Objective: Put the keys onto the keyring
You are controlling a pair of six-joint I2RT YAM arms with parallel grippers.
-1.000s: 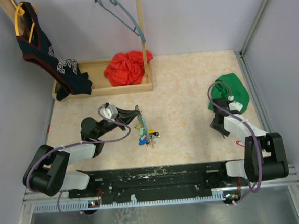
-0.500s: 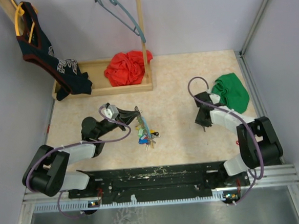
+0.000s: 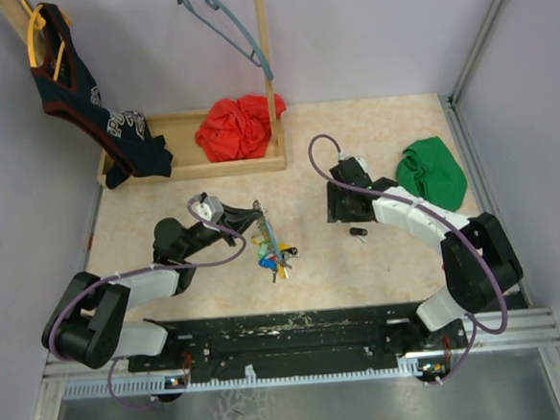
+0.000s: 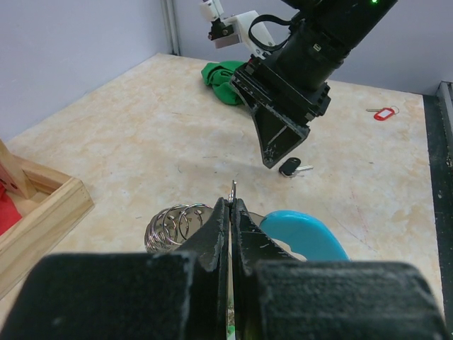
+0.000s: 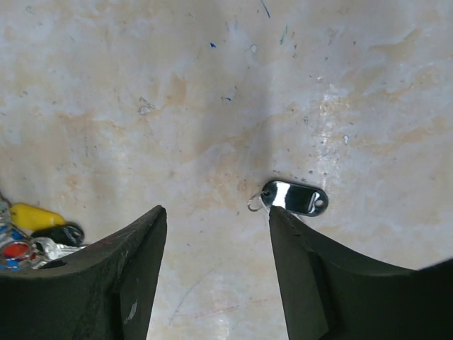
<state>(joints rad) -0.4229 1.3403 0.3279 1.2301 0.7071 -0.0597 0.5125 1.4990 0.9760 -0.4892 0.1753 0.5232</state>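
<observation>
Pinching keyring (image 4: pixel 304 237), left fingers (image 4: pixel 219 232); right fingers (image 5: pixel 141 262) spread above key (image 5: pixel 294 197); red cloth (image 3: pixel 239 126) in tray (image 3: pixel 191 170).

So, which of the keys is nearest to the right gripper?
The lone black-tagged key, lying on the table right under the open right gripper. The other keys are bunched at the keyring, by the left gripper, except a red-tagged one lying apart on the table.

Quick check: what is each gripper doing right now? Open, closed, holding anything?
Left gripper: closed on the keyring.
Right gripper: open, holding nothing, over a loose black-tagged key.
</observation>
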